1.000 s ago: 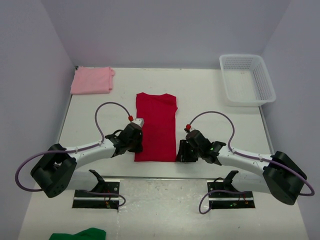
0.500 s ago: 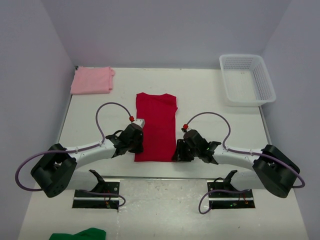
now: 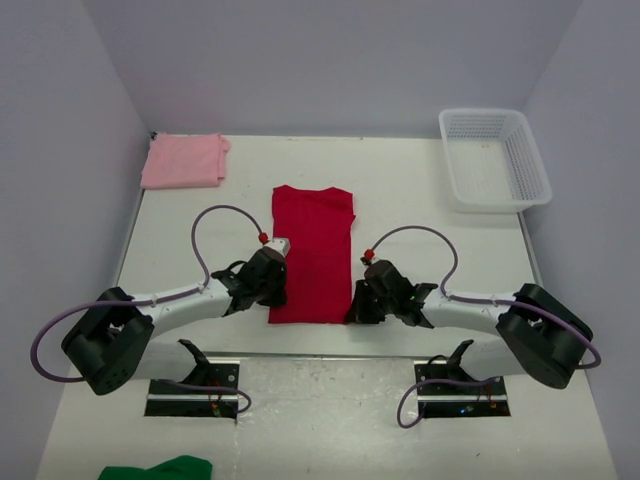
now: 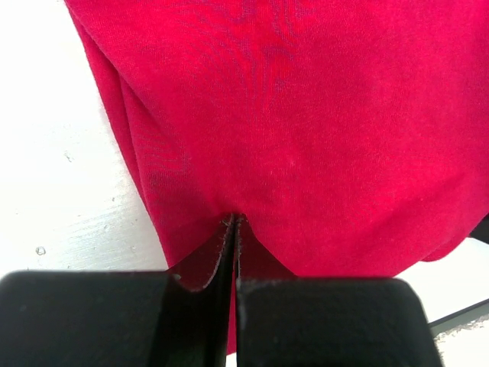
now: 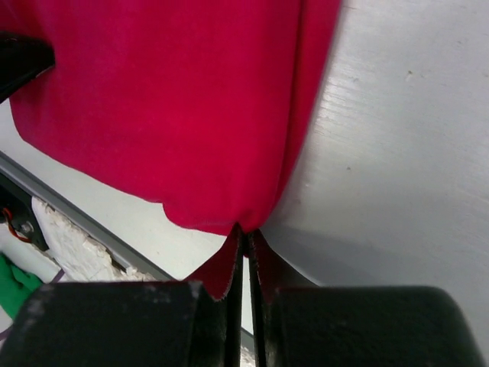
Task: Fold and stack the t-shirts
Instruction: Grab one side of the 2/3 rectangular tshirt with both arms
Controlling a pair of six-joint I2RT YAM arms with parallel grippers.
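Two t-shirts lie on the white tabletop, well apart. One crimson red t-shirt, folded into a long narrow strip, sits at the centre in the top view and runs from 12 o'clock to 6 o'clock. One pale pink t-shirt, folded to a small rectangle, rests in the far corner at 11 o'clock. A single white mesh plastic basket stands at 1 o'clock, and a single green cloth shows at 7 o'clock on the near edge, partly cut off by the frame. Two arms reach in from the near side, one to each near corner of the red strip. The left gripper is at the 7 o'clock corner, and its wrist view shows the jaws pressed together with a pinch of red hem between them. The right gripper is at the 5 o'clock corner, and its jaws likewise pinch the red edge, which puckers into the narrow slit.
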